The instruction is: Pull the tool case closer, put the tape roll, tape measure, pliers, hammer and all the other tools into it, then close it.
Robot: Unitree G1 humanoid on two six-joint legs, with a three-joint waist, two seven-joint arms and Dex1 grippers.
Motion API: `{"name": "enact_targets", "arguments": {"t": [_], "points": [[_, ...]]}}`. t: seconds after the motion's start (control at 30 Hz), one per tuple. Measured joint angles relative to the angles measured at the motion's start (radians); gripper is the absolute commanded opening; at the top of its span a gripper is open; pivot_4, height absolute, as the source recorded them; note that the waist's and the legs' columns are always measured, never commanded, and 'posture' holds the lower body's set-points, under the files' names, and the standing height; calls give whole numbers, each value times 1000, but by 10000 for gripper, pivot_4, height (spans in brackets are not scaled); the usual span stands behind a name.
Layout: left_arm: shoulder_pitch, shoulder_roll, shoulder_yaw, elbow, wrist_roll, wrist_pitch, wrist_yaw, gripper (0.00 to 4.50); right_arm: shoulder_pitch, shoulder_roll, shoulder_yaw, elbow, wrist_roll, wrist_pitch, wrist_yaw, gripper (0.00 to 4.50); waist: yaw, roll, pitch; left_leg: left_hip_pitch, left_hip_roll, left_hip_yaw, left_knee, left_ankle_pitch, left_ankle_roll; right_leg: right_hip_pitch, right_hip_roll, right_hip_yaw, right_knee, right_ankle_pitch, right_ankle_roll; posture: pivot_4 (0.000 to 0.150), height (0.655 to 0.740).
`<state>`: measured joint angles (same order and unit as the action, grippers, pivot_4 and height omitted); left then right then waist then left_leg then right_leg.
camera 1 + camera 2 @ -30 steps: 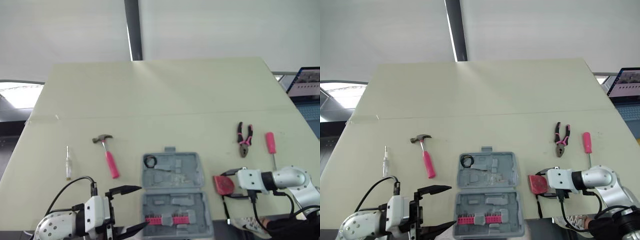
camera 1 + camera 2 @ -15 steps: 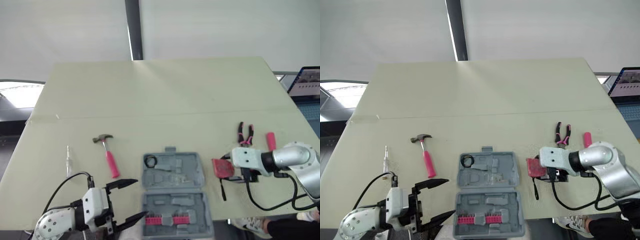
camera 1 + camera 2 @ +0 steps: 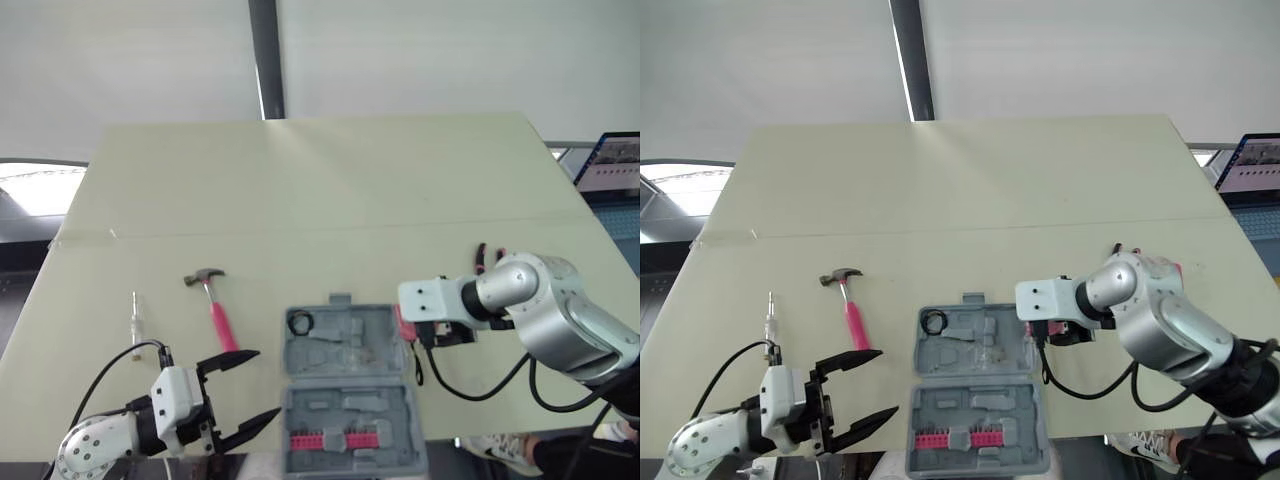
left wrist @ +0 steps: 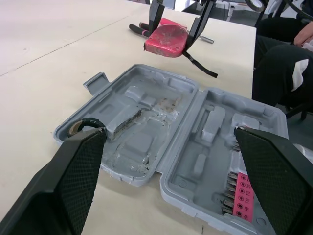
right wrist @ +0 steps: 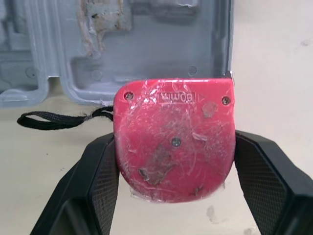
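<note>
Clamped between the two black fingers (image 5: 93, 181) of the right gripper (image 5: 173, 142), a red tape measure (image 5: 173, 132) fills the middle of the right wrist view. Its black strap (image 5: 49, 120) trails out sideways, and the grey tool case (image 5: 58, 63) has a corner just past it. The tape measure hangs above the desk (image 5: 274, 73). In the left wrist view the left gripper (image 4: 168, 134) is released, its fingers spread wide on either side of the open case. The black tape roll (image 4: 83, 126) already sits in a corner pocket of the lid half, and a row of pink bits (image 4: 239, 191) lines the other half. Beyond the case the tape measure shows again in the right gripper's grasp, with the pliers (image 4: 139, 29) lying behind it and a person's dark-clad legs (image 4: 279, 63) past the desk's edge. In the head views the case lies open at the middle of the desk's near edge. The right gripper holds the tape measure just beside the right rim of the case's far half. The pink-handled hammer (image 3: 213, 305) lies to the case's left, and a small clear-handled screwdriver (image 3: 136, 322) lies nearer the left edge. The pliers sit toward the right edge, mostly hidden by the right arm. The left gripper hovers agape at the near edge, just left of the case.
</note>
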<state>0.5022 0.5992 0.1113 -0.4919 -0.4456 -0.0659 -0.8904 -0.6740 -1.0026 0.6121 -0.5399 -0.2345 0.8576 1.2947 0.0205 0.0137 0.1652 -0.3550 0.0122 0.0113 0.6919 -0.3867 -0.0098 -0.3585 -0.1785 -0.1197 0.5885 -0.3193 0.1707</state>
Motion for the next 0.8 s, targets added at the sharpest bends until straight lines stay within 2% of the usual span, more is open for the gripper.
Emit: {"name": "enact_targets", "arguments": {"t": [0.37,0.8], "points": [[1,-12,-2,3,16,0,9,45000,-171,152,212,68,-112,86,23,29356,-17,0,0,0,0,0,0,0,0,-1,0,-1,1,0,0,1500,7373],[34,-30,-5,2,37,-7,16,45000,-189,238,320,161,-200,100,20,29356,-25,0,0,0,0,-1,-1,0,-1,-1,0,-1,1,0,0,1500,7373]]}}
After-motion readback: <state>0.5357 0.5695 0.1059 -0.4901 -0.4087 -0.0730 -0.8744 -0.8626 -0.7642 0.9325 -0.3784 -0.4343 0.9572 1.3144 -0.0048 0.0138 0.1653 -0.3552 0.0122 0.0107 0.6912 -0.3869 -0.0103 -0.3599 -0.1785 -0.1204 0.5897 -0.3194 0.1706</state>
